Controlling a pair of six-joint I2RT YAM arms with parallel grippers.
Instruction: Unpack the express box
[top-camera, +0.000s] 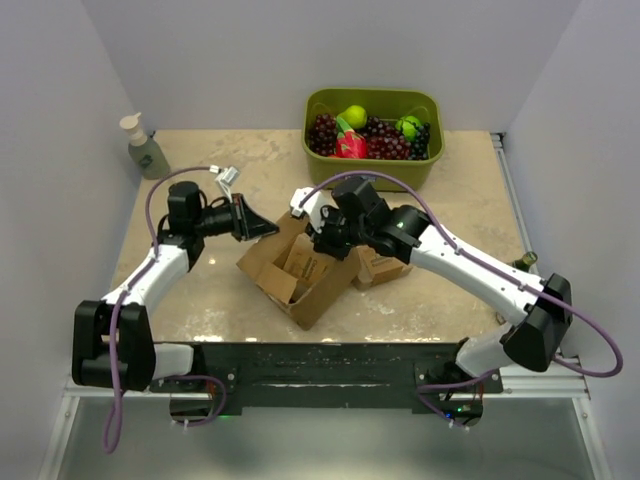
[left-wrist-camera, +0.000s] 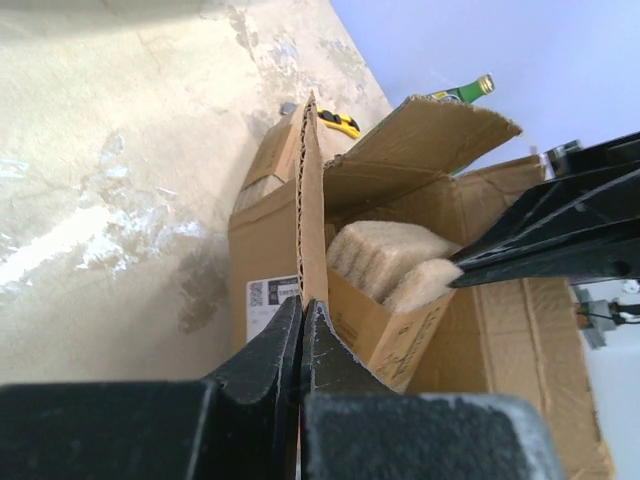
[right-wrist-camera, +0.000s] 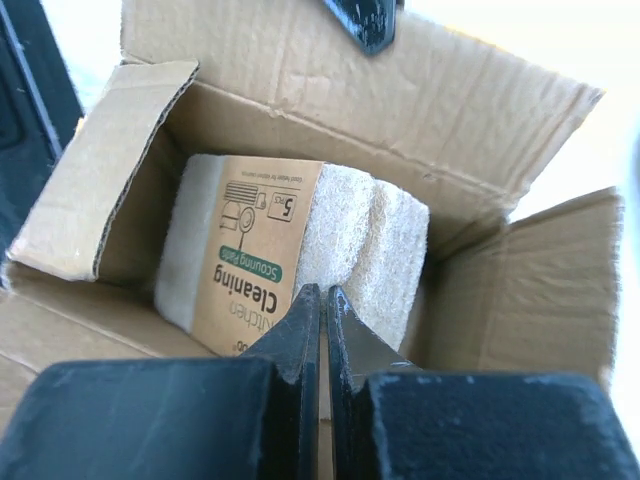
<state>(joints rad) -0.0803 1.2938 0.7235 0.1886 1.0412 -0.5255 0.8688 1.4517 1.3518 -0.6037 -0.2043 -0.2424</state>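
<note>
The express box (top-camera: 300, 268) lies open in the middle of the table, its flaps spread. My left gripper (top-camera: 268, 228) is shut on the edge of the box's upright flap (left-wrist-camera: 308, 190), which runs out from between its jaws (left-wrist-camera: 302, 300). My right gripper (top-camera: 321, 243) reaches into the box and is shut on a pack of beige scouring pads (right-wrist-camera: 365, 225) with a brown paper sleeve (right-wrist-camera: 245, 250). In the left wrist view the right fingers (left-wrist-camera: 560, 240) pinch the corner of the pads (left-wrist-camera: 385, 255).
A green bin (top-camera: 372, 160) of fruit stands at the back. A soap dispenser (top-camera: 145, 148) is at the back left. Another pack of scouring pads lies right of the box. A green bottle (left-wrist-camera: 462, 92) and a yellow knife (left-wrist-camera: 340, 122) lie beyond the box.
</note>
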